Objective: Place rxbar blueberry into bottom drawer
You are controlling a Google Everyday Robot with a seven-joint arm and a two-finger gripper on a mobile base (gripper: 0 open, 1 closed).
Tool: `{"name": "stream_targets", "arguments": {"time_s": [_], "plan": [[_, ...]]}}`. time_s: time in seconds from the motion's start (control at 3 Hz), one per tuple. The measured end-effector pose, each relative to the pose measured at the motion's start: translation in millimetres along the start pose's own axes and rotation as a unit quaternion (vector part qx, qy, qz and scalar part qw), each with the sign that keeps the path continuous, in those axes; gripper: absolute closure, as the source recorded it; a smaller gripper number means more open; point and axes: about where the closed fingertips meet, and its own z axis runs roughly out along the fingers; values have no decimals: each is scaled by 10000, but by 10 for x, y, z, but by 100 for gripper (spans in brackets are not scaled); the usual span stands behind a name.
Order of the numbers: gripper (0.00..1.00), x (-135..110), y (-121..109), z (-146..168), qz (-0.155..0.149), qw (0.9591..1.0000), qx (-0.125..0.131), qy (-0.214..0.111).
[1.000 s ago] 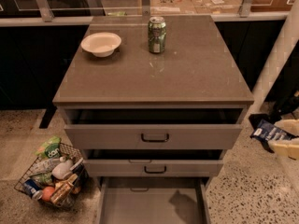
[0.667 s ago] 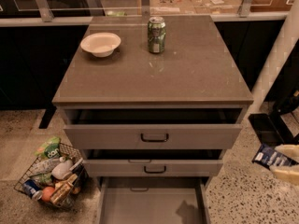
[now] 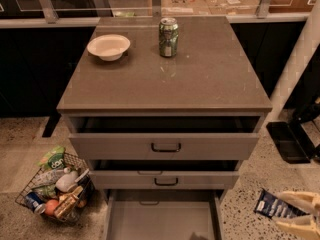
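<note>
Speckled floor [image 3: 247, 181] under hand [image 3: 282, 210] with rxbar [image 3: 270, 204]

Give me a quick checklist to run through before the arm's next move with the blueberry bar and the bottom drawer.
1. Bar in grasp: ok. The rxbar blueberry sits between the fingers of the gripper, low at the right edge of the view.
2. Bottom drawer open: ok, pulled out.
3. Drawer floor free: ok for the part in view; its front is cut off.
4. Gripper over the drawer: not ok, it is off to the drawer's right.
5. Clearance under the middle drawer, which is partly out: cannot tell.
</note>
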Motion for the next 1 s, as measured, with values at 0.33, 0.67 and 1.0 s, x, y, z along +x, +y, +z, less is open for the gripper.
{"name": "stream_targets", "arguments": {"time_s": [0.33, 0.67, 1.0], "plan": [[100, 92, 122, 121, -59, 9996, 45, 260], [100, 110, 136, 142, -53, 9995, 57, 292], [100, 113, 97, 193, -151, 9992, 167, 324]]}}
